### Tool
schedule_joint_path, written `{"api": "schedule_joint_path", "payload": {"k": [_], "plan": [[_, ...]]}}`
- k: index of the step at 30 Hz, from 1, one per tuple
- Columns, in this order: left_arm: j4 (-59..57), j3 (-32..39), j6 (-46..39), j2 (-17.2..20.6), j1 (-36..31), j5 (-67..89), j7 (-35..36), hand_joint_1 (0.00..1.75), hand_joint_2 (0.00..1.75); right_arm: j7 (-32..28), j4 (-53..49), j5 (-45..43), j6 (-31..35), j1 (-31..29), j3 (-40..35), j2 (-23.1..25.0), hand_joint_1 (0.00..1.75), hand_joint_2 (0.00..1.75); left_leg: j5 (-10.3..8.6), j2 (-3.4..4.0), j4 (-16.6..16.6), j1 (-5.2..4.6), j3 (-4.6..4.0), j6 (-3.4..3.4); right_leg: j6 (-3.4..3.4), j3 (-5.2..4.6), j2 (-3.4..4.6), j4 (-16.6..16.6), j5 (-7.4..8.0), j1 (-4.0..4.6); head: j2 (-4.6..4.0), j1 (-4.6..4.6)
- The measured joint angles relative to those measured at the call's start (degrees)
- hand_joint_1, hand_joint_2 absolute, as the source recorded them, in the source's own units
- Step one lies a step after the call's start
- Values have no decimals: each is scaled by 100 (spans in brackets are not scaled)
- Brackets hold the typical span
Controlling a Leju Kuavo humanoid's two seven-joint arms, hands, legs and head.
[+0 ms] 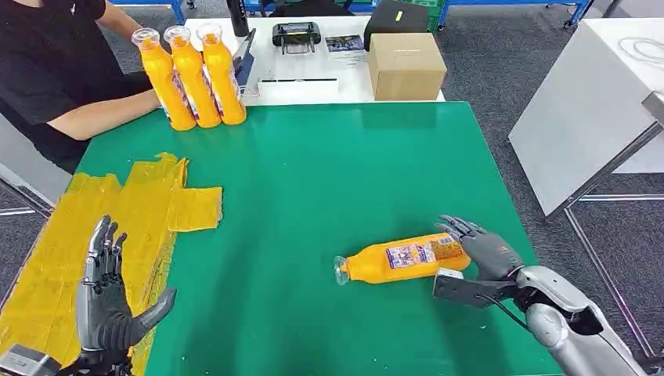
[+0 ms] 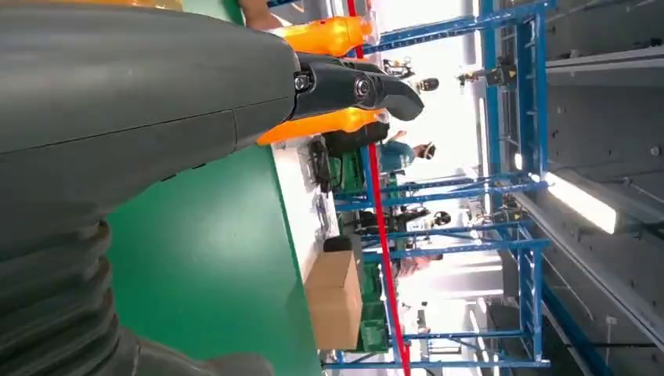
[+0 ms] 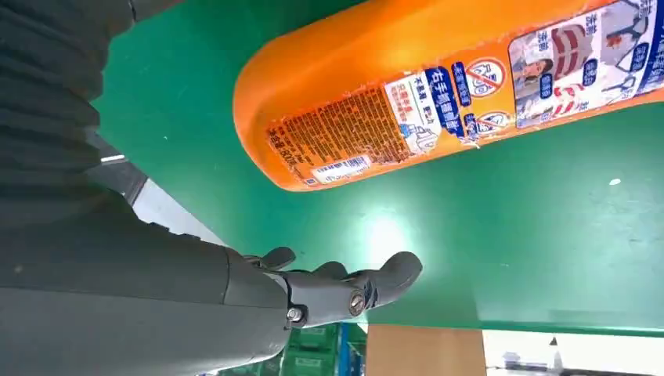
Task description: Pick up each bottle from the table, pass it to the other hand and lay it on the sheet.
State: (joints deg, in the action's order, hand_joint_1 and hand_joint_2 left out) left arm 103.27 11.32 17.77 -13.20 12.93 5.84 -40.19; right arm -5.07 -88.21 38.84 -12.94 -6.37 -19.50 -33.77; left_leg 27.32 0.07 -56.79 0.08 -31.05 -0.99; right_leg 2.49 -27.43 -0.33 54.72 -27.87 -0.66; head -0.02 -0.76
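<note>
Bottle [image 1: 403,259] lies on its side on the green counter [image 1: 329,180], cap end pointing toward the robot's left, base end just beside the right hand [image 1: 479,244]. Right hand is open, fingers spread and slightly curled near the base; the right wrist view shows a clear gap of green between the fingers [image 3: 376,286] and the bottle, so nothing is gripped yet. Looks like the approach to the first pick, judging by that position.

Left hand [image 1: 110,301] is open too, fingers up and apart, holding nothing. It hovers over the yellow sheet [image 1: 94,227] at the counter's left side, probably parked there to receive the handover and lay the bottle down close by.

Three more bottles [image 1: 192,74] stand upright in a tight row at the far left edge of the counter, next to a person's forearm [image 1: 102,113]; likely queued for later rounds.

Sheet is overlapping strips of yellow tape, laid flat, so a round bottle may roll on it. Counter top is smooth and somewhat glossy.

Beyond it: white table with a cardboard box [image 1: 405,66], a controller and a black case. Grey carpet floor, blue racking in the background.
</note>
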Motion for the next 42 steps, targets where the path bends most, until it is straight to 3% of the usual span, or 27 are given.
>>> {"api": "schedule_joint_path", "payload": {"k": [9,19,20,21,22,23,25,34,42], "plan": [[-11,31,41,0,-20,0,0,0,175,42,89,-83,-212,-146,-148,-11,0,175,0,1,0,0,1,0,0,0,1,0,0,0,0,0],[-336,-170,81,39,-366,9,39,0,175,-68,2001,94,-542,-1470,-1318,513,0,175,-5,0,-1,1,14,-3,1,14,0,2,2,1,0,-2],[-358,-190,79,46,-379,9,42,0,175,-77,2121,75,-533,-1563,-1400,540,5,175,-5,1,-1,2,15,-3,1,13,1,2,2,2,0,0],[-378,-210,76,52,-398,9,44,0,175,-76,2231,35,-529,-1640,-1480,555,58,175,-4,1,-1,2,14,-3,2,13,1,2,2,2,0,2],[-400,-221,79,59,-418,7,44,0,175,-68,2338,-19,-572,-1721,-1567,562,155,175,-4,2,-1,2,14,-3,2,14,2,2,2,2,0,2],[-422,-223,79,66,-434,-2,52,0,175,-52,2418,-85,-647,-1817,-1653,566,171,175,-3,4,-1,2,16,-3,2,12,6,1,2,2,0,0],[-494,-249,79,90,-496,-13,77,0,175,-48,2634,-243,-791,-2012,-1889,562,166,175,-2,10,-1,3,22,-3,2,11,13,0,2,2,0,2],[-728,-400,-9,160,-647,-105,118,0,175,-68,3280,-581,-844,-2574,-2728,535,173,175,7,31,2,5,95,-2,-1,20,23,-5,-1,2,0,2],[-813,-413,-9,201,-672,-114,120,0,175,-70,3469,-680,-868,-2672,-2995,525,175,175,5,32,0,4,101,-3,2,59,23,-3,2,2,0,2]]}}
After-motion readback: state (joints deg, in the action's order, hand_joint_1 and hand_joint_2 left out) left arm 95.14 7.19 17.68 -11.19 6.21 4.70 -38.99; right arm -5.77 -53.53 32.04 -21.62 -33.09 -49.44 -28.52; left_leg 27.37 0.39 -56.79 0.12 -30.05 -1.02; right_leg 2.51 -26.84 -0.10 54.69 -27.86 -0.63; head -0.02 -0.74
